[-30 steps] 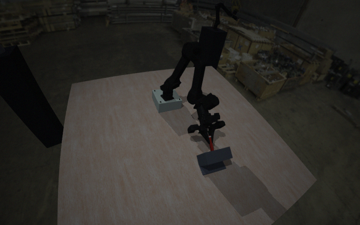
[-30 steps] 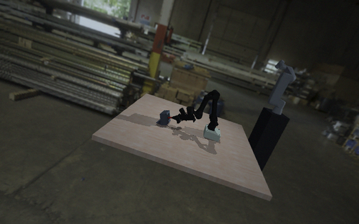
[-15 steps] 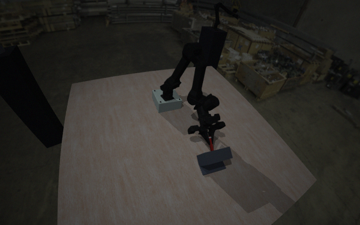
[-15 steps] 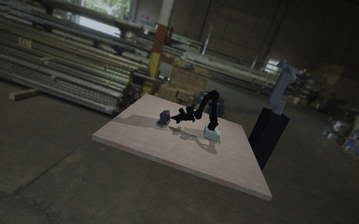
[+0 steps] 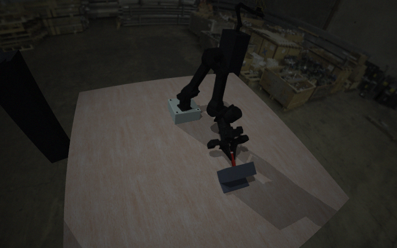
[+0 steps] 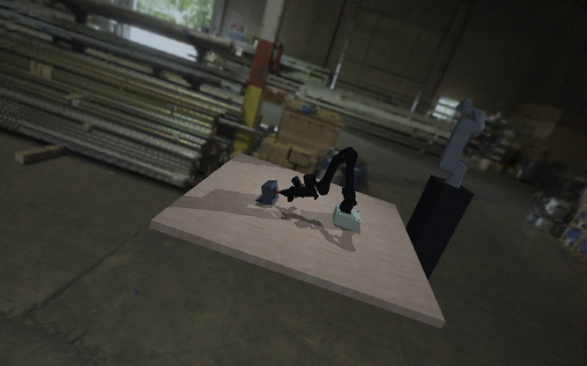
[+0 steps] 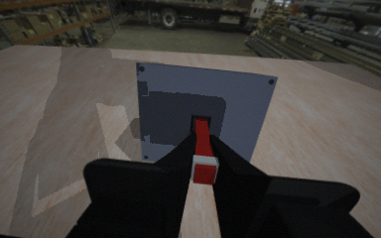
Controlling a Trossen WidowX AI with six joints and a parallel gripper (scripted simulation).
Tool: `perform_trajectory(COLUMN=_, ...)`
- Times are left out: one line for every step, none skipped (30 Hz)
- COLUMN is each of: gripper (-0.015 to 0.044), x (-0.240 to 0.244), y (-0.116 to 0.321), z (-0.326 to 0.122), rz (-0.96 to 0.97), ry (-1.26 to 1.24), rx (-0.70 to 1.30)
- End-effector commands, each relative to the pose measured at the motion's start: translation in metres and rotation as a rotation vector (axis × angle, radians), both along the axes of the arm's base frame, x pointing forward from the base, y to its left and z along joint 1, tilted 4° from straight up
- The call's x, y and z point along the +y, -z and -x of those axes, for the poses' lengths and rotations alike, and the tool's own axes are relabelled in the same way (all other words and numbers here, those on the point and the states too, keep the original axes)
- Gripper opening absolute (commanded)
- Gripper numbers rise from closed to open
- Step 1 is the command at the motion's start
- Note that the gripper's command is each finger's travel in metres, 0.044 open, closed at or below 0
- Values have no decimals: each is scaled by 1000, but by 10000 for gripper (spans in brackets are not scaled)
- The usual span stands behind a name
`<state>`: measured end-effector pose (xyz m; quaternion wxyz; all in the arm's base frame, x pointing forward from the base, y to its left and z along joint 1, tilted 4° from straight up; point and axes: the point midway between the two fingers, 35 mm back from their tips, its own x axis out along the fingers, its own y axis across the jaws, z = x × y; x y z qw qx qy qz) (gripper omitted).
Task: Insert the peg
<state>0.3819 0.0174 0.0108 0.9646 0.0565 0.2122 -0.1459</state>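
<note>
A square red peg [image 5: 232, 159] [image 7: 203, 136] with a white band near its rear end is held between the fingers. It points away from the gripper toward the blue-grey sloped panel [image 5: 237, 173] [image 6: 269, 189] [image 7: 243, 109]. The dark square hole [image 7: 193, 122] is in the panel's face. The peg's far end is at the hole's mouth and looks a little way inside; its depth cannot be told. A dark gap shows at the hole's left and top. My gripper [image 5: 233, 157] [image 6: 279, 192] [image 7: 201, 138] is shut on the peg, close in front of the panel.
The panel stands on the wooden table [image 5: 122, 175] [image 6: 298, 251] [image 7: 322, 149]. The arm's pale green base block [image 5: 187, 117] [image 6: 347, 218] is behind the gripper. A dark pillar [image 5: 29, 111] [image 6: 438, 224] stands beyond the table edge. Shadows fall across the panel and table.
</note>
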Motion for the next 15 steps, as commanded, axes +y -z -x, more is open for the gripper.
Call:
perform_trajectory(gripper=0, x=1, y=-1, z=-4, rz=0, ry=-7, rx=-6)
perform_trajectory(gripper=0, x=1, y=-1, z=-4, rz=0, ry=-7, rx=-6)
perform_trajectory(gripper=0, x=1, y=-1, z=-4, rz=0, ry=-7, rx=-6)
perform_trajectory(gripper=0, x=1, y=-1, z=-4, rz=1, ry=-7, rx=-6)
perform_trajectory(gripper=0, x=1, y=0, z=-5, rz=1, ry=-7, rx=-6)
perform_trajectory(gripper=0, x=1, y=0, z=-5, rz=1, ry=-7, rx=-6)
perform_trajectory(gripper=0, x=1, y=0, z=-5, rz=1, ry=-7, rx=-6)
perform_trajectory(gripper=0, x=0, y=0, z=-5, rz=1, ry=-7, rx=-6)
perform_trajectory(gripper=0, x=0, y=0, z=-6, rz=1, ry=-7, rx=-6)
perform_trajectory(gripper=0, x=0, y=0, z=-6, rz=1, ry=-7, rx=-6)
perform_trajectory(gripper=0, x=0, y=1, z=-6, rz=1, ry=-7, rx=-6)
perform_trajectory(gripper=0, x=0, y=1, z=-6, rz=1, ry=-7, rx=-6)
perform_trajectory(gripper=0, x=0, y=1, z=-7, rz=1, ry=-7, rx=-6)
perform_trajectory(gripper=0, x=0, y=1, z=-7, rz=1, ry=-7, rx=-6)
perform_trajectory(gripper=0, x=0, y=1, z=-7, rz=1, ry=-7, rx=-6)
